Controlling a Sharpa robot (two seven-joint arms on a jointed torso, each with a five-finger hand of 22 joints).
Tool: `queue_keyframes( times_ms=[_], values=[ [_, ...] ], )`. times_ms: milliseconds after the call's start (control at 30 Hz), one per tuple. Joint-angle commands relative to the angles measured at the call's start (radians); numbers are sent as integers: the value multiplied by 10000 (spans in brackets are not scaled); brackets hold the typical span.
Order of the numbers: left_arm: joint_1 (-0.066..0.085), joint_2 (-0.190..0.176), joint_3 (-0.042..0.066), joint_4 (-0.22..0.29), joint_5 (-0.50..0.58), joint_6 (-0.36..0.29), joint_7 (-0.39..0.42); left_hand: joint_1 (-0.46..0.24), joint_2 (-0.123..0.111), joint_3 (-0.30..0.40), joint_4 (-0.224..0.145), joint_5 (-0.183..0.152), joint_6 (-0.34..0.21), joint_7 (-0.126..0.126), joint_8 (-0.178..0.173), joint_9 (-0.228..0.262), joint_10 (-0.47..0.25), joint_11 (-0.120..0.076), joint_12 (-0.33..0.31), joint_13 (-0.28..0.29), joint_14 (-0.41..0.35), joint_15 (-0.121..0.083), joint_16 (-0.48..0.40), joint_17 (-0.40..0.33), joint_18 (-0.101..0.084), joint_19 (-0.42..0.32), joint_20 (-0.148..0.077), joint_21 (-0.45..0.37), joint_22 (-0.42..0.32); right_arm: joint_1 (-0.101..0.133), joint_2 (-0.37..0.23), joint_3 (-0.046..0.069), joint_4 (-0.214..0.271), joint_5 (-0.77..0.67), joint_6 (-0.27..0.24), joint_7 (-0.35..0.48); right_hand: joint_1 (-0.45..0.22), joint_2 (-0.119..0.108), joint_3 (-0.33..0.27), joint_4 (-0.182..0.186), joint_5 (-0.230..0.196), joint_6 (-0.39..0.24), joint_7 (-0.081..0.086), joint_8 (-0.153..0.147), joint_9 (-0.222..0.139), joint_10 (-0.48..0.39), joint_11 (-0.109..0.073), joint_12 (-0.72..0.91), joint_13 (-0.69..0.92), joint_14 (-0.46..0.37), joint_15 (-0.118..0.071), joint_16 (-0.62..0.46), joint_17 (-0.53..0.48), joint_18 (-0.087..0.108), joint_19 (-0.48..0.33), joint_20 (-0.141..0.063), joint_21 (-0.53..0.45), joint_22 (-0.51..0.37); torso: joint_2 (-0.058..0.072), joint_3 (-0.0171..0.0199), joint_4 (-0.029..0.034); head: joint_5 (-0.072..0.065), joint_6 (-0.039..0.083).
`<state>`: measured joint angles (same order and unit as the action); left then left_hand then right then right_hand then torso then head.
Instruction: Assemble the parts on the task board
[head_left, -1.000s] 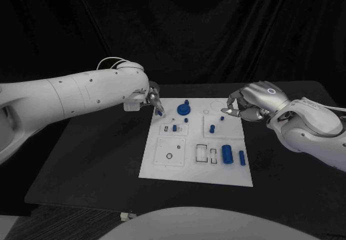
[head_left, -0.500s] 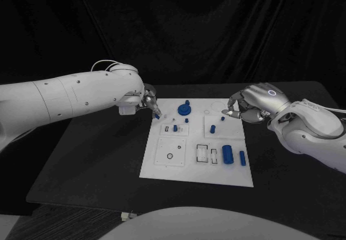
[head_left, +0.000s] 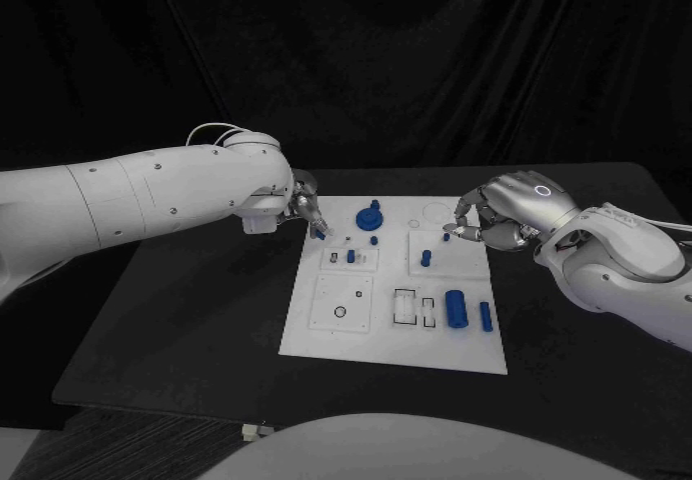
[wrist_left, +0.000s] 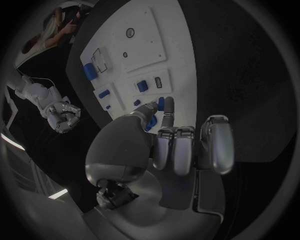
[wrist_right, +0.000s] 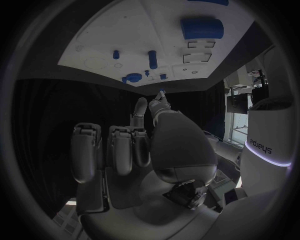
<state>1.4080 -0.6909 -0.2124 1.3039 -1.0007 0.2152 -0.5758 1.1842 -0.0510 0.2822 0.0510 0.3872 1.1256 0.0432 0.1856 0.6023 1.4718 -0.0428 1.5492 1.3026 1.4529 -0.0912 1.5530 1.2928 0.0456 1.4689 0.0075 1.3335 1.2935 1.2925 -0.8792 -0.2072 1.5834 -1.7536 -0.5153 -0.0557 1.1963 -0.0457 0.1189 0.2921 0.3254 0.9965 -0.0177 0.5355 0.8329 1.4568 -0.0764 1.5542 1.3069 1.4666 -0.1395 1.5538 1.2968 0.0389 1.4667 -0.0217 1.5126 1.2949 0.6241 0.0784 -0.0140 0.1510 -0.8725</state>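
The left hand (head_left: 304, 207), a small blue part (wrist_left: 161, 104) pinched, is held over the board's (head_left: 332, 335) far left corner. The right hand (head_left: 498, 215), another blue part (head_left: 449, 237) pinched, still hovers over the far right; both insertions seem imminent.

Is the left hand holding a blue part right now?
Yes, the left hand pinches a small blue part between its fingertips, above the task board.
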Motion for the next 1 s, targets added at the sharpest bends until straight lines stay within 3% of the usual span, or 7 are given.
queue_keyframes(
  times_ms=[33,1000],
  values=[
    [-52,8,5,86,68,-466,10,-136,-11,829,-161,295,293,-226,-85,326,990,-119,216,2682,1179,-141,178,2780,74,135,9,-165,2066,-29,-8,9,18,-16,-22,-190,208,116,299,-52,248,-57,5,14,151,1140,-10,166,2639,992,-24,75,2496,-192,633,-43,-119,2497,-9,4,-10,38,-2],
    [-556,-3,0,235,68,-643,125,-221,84,932,-125,256,263,-212,-104,360,990,-112,216,2682,1179,-143,178,2780,97,95,6,-290,2032,-82,55,9,5,-16,-27,-176,215,110,307,-45,244,-54,12,-4,152,1140,-6,166,2639,990,-22,71,2486,-189,627,-42,-129,2493,-7,-2,-5,98,-2]
  ],
)
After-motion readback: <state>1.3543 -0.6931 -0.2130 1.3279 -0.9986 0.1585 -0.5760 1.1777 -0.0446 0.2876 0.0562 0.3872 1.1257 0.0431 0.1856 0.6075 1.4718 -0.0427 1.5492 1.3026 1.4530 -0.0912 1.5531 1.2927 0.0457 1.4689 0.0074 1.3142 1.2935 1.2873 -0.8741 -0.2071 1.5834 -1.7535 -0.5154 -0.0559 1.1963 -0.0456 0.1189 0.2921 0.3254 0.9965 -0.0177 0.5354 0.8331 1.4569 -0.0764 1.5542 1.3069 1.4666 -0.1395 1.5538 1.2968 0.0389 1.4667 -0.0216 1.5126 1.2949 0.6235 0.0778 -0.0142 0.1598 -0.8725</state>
